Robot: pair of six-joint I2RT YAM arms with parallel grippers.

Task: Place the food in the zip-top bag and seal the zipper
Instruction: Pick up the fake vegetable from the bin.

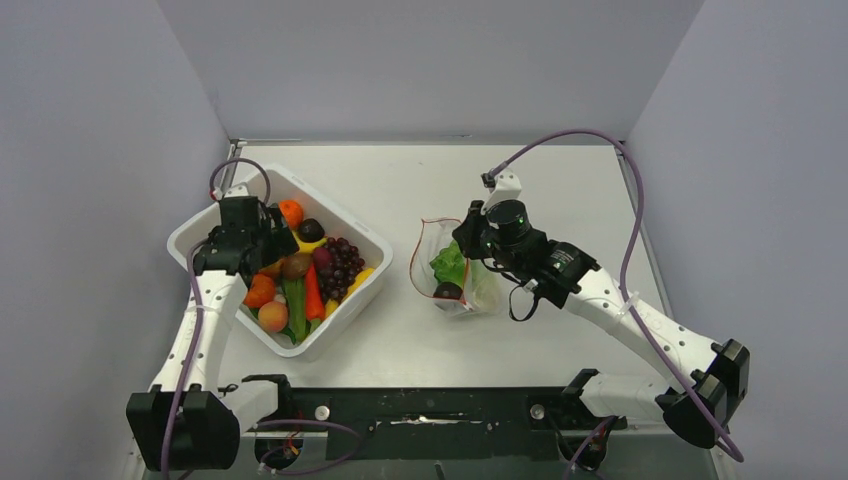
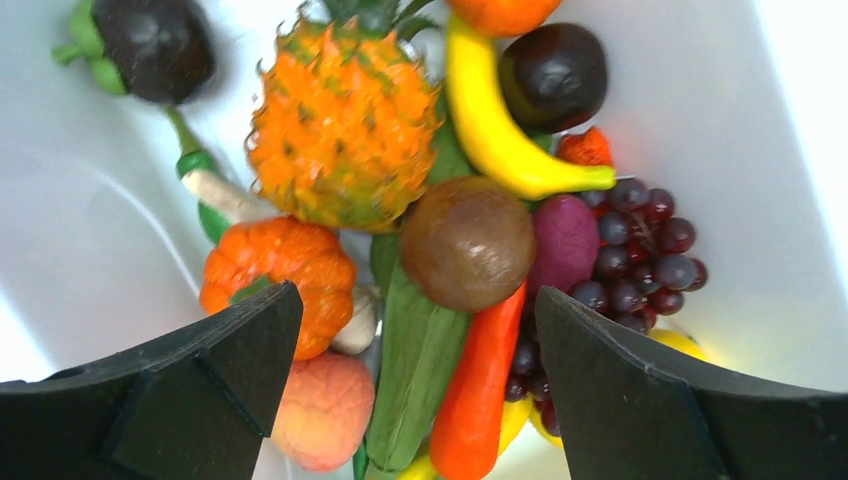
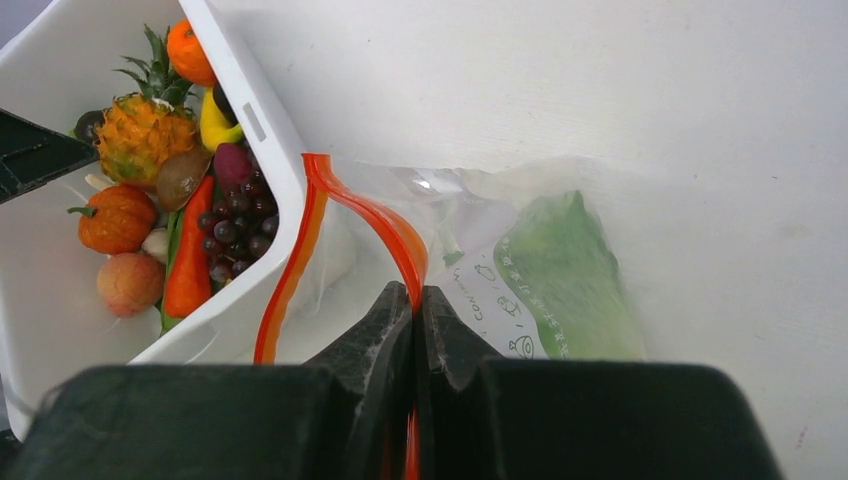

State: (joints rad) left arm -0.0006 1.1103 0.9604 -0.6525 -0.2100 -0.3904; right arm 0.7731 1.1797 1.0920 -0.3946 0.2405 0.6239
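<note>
The clear zip-top bag (image 1: 455,270) lies right of the tub, mouth open, with green lettuce (image 1: 449,263) and a dark plum (image 1: 448,291) inside. My right gripper (image 3: 413,295) is shut on the red zipper strip (image 3: 385,225) at the bag's mouth edge; the lettuce (image 3: 570,275) shows through the plastic. My left gripper (image 2: 418,345) is open and empty above the food in the tub: pineapple (image 2: 340,125), banana (image 2: 495,125), a brown round fruit (image 2: 467,243), carrot (image 2: 480,390), grapes (image 2: 635,245), a peach (image 2: 322,408) and a small pumpkin (image 2: 275,265).
The white square tub (image 1: 355,235) stands at the left, set at an angle, close to the bag. Grey walls close in the table on three sides. A purple cable (image 1: 600,140) arcs over the right side.
</note>
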